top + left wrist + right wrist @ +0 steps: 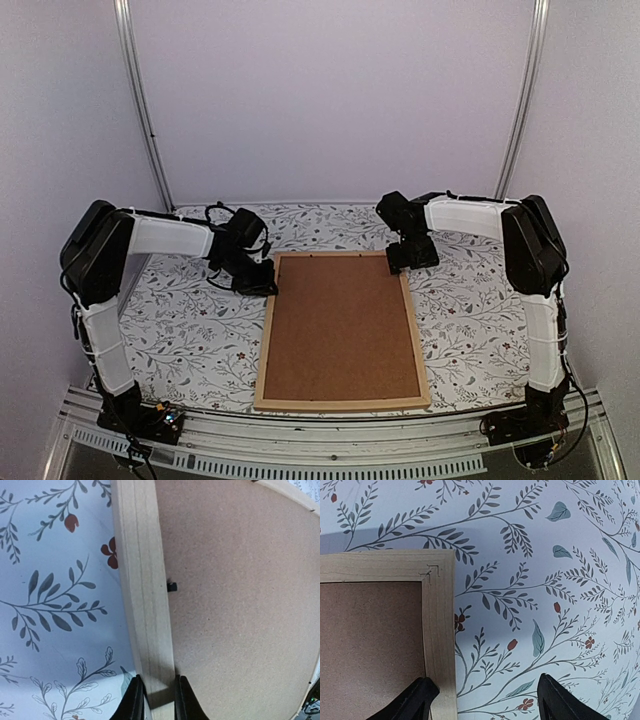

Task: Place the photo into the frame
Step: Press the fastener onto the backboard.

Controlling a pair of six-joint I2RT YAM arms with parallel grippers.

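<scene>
The light-wood frame lies flat on the floral tablecloth with a plain brown backing board filling it. The photo is not in view. My left gripper is at the frame's far left corner. In the left wrist view its fingers sit tight on both edges of the frame's left bar, shut on it. My right gripper is at the far right corner. It is open, with one finger over the right bar and the other over the cloth.
A small black tab sticks out from the bar's inner edge over the backing board. The floral tablecloth surrounds the frame on both sides. White walls and metal posts close the back.
</scene>
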